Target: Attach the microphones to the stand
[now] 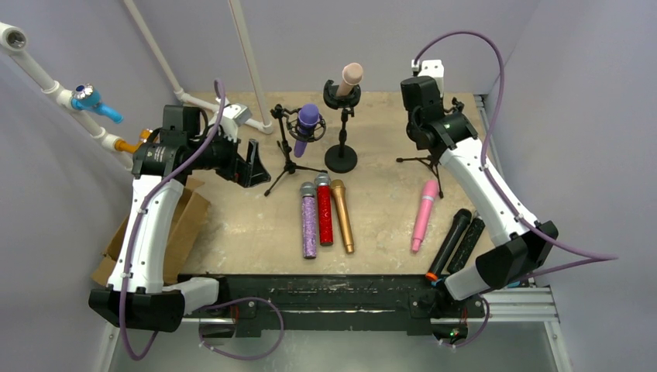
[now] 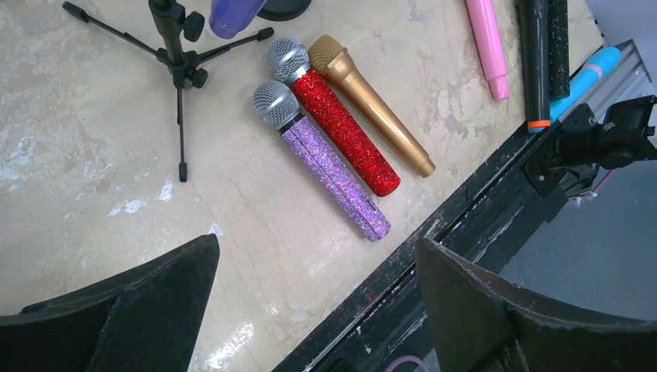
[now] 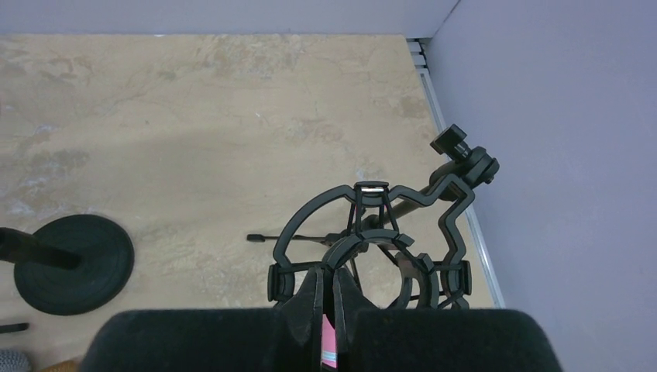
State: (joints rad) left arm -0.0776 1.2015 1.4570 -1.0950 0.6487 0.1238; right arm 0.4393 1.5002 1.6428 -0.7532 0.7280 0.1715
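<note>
Three stands are at the back. A left tripod stand (image 1: 290,151) holds a purple microphone (image 1: 307,124). A round-base stand (image 1: 341,155) holds a beige microphone (image 1: 350,77). The right tripod stand (image 1: 428,161) has an empty black shock mount (image 3: 372,205). My right gripper (image 3: 333,275) is shut on the mount's inner ring; it also shows in the top view (image 1: 424,133). My left gripper (image 2: 316,244) is open and empty, above the table near the left tripod stand. On the table lie purple-glitter (image 1: 309,221), red-glitter (image 1: 324,213), gold (image 1: 342,217), pink (image 1: 424,215) and two black microphones (image 1: 451,242).
A black rail (image 1: 325,291) runs along the table's front edge. A blue object (image 2: 593,71) lies by that rail in the left wrist view. A cardboard box (image 1: 182,225) sits at the left edge. White pipes (image 1: 248,54) stand against the back wall. A grey wall (image 3: 558,155) is close to the right of the stand.
</note>
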